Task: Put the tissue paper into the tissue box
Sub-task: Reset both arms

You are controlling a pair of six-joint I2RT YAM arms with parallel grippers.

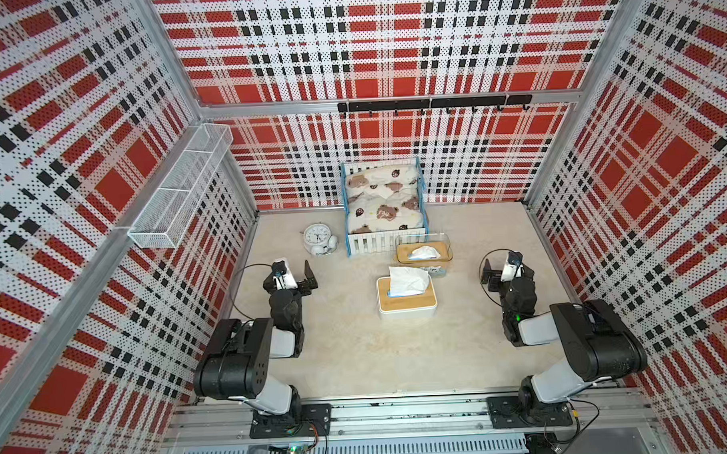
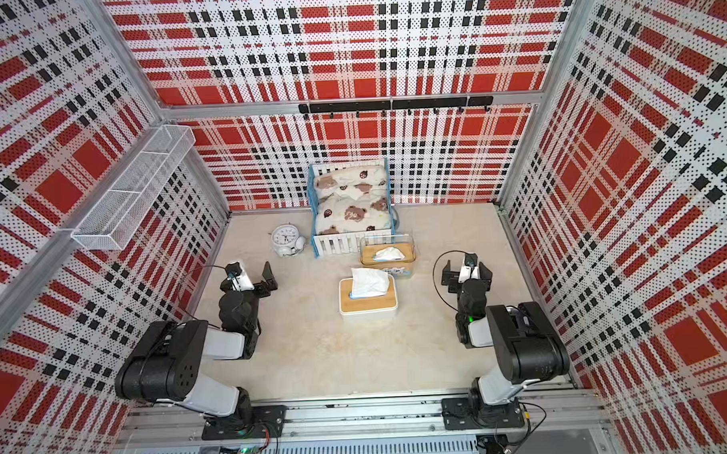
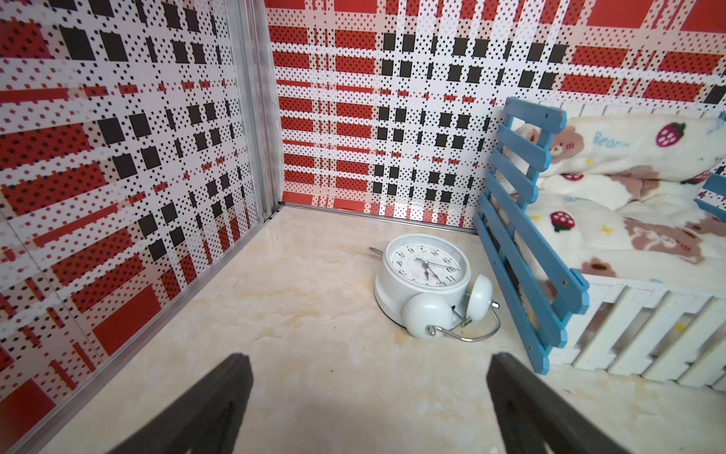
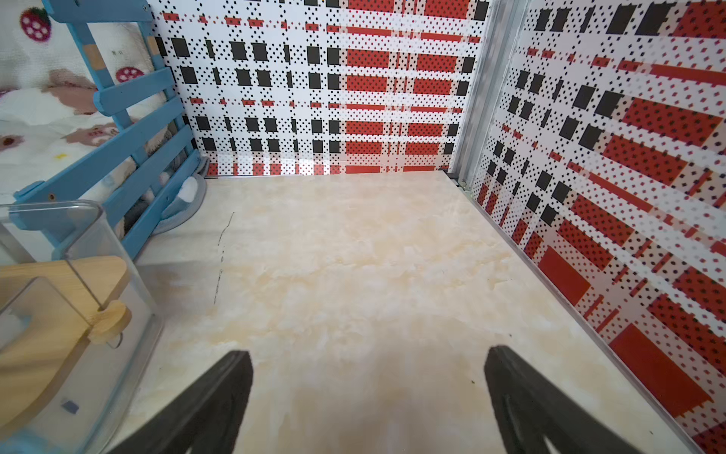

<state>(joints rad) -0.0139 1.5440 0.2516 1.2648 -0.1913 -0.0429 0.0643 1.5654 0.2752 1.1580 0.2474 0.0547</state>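
Two grippers stand wide open and empty: the left gripper (image 3: pixel 369 359) hovers over bare tabletop (image 1: pixel 358 353) near the alarm clock (image 3: pixel 424 271), and the right gripper (image 4: pixel 367 353) hangs just beside the clear tissue box (image 1: pixel 446 250). We find the tissue paper in two places. One pack (image 1: pixel 407 281) sits in the white tissue box (image 1: pixel 423 301) at the middle of the tabletop, its white sheet and a blue edge poking up through the bamboo lid. Another pack (image 1: pixel 433 270) shows through the clear tissue box's front wall, under a bamboo lid with a sheet (image 1: pixel 423 253) coming through it. We judge that both packs are already in boxes, so the job looks finished or close to it, with no step in hand. Any next move would only be checking that each lid lies flat, which calls for a light touch on soft sheets. As for writing, we read "Bear" in blue on the blanket (image 3: pixel 628 157) of the toy bed (image 1: pixel 384 202), and numerals on the clock face. The print on the packs is too small to read.
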